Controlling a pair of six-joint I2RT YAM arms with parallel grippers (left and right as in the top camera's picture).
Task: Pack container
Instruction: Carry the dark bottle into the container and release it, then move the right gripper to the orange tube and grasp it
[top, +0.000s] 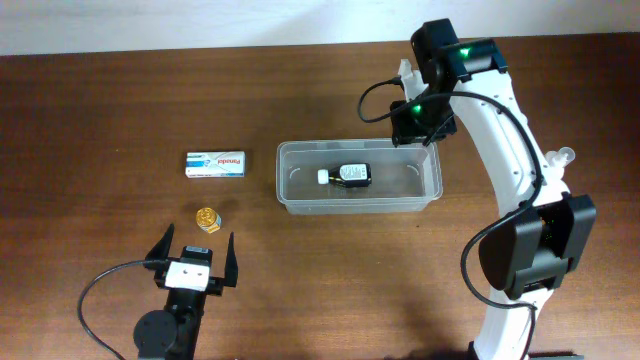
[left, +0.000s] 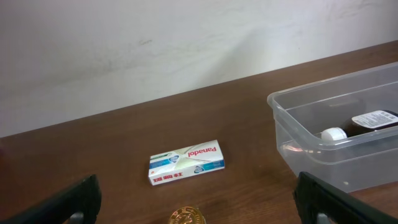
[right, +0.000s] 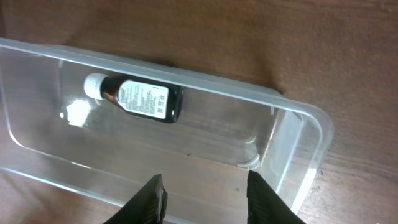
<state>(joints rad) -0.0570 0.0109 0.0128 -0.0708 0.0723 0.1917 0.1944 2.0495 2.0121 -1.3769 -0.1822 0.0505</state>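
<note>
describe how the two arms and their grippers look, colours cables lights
The right arm has white curved links, black joint housings, looping black cables and green lights near the wrist. The left arm shows a black round joint, a white block and a black cable. The left gripper and right gripper have black fingers.

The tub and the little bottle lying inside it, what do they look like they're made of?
The container looks like clear, glossy plastic: the wooden table shows through its walls and the rim catches highlights. The bottle seems dark brown glass or plastic, I can't tell which, with a printed paper-looking label and a white cap, probably plastic.
</note>
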